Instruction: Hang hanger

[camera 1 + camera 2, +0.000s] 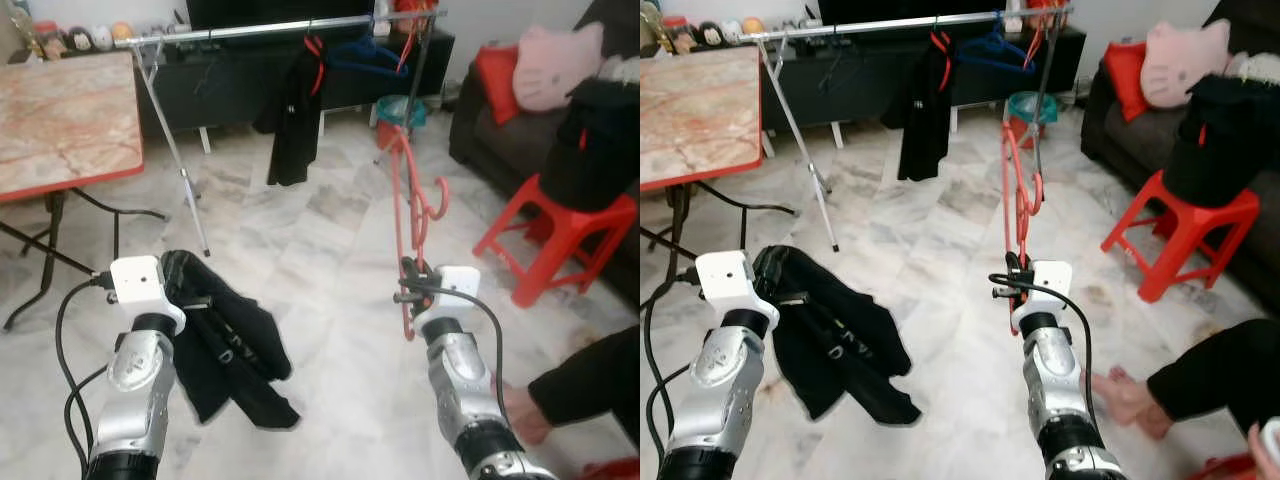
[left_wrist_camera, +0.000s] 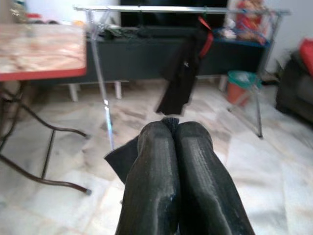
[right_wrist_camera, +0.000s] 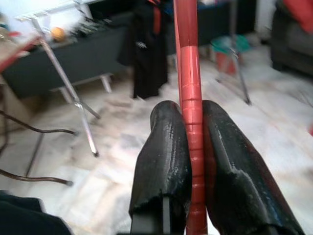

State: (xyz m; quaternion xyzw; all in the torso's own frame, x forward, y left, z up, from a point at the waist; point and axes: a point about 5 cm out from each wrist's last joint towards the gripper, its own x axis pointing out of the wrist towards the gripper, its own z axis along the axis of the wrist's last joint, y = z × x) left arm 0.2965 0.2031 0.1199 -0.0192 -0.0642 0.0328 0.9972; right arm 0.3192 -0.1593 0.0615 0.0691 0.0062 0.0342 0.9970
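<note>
The right pincer [image 1: 408,283] is clamped on the red hanger [image 1: 405,200], well short of the rail [image 1: 290,29]; the thin grip may let it swing; the left pincer [image 2: 173,142], seemingly pinching the black garment [image 1: 235,350], could drag it.

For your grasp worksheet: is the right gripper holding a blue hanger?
No, the right gripper is shut on a red hanger, seen between its fingers.

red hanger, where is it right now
The red hanger is clamped in the right gripper, held upright on the robot's right, short of the clothes rail and left of the red stool.
</note>
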